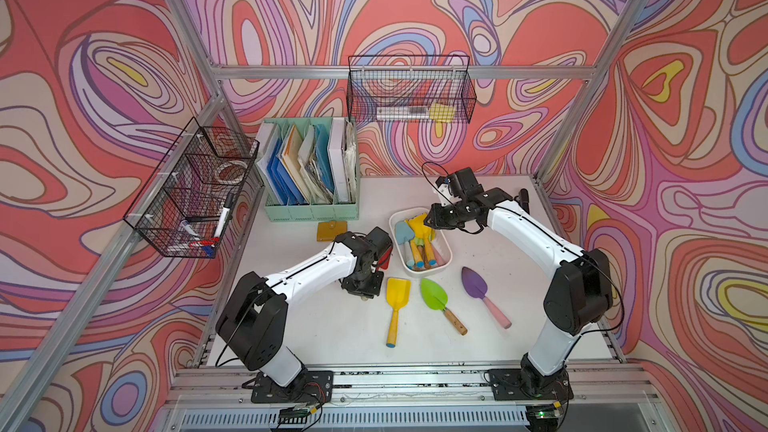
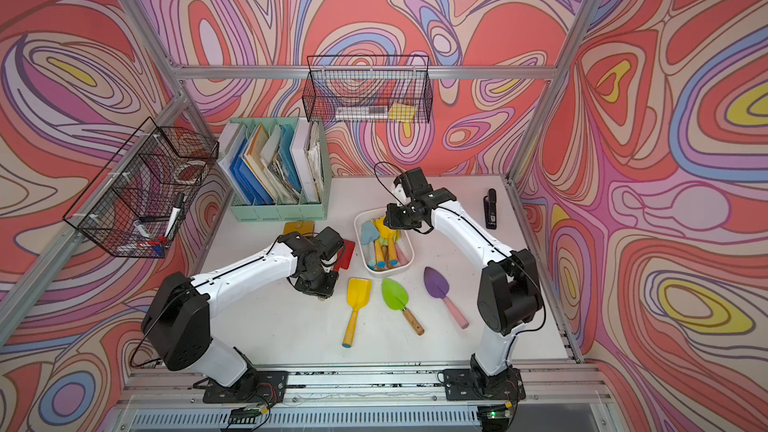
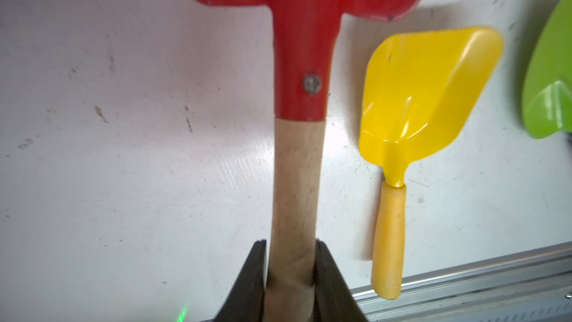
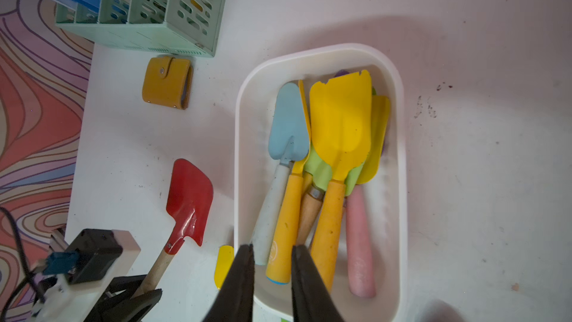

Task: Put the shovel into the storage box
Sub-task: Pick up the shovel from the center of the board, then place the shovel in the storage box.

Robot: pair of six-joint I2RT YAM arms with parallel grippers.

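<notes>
A red shovel point(image 3: 305, 57) with a wooden handle is held up off the table, left of the white storage box point(image 4: 402, 150). My left gripper point(image 3: 291, 243) is shut on that handle near its end. From above only the red blade point(image 1: 388, 261) shows beside the left wrist. The storage box point(image 1: 446, 261) holds several shovels, yellow, pale blue, green and pink-handled. My right gripper point(image 4: 272, 250) hangs above the box's near end, its jaws a little apart and holding nothing. In both top views it sits over the box's far part point(image 1: 430, 220).
A yellow shovel point(image 1: 397, 301), a green one point(image 1: 434, 295) and a purple one point(image 1: 476, 282) lie on the table in front of the box. Behind stand a mint file organizer point(image 1: 309, 168) and a mustard wallet point(image 1: 331, 230). A black stapler point(image 2: 491, 209) lies far right. Wire baskets point(image 1: 191, 189) hang on the frame.
</notes>
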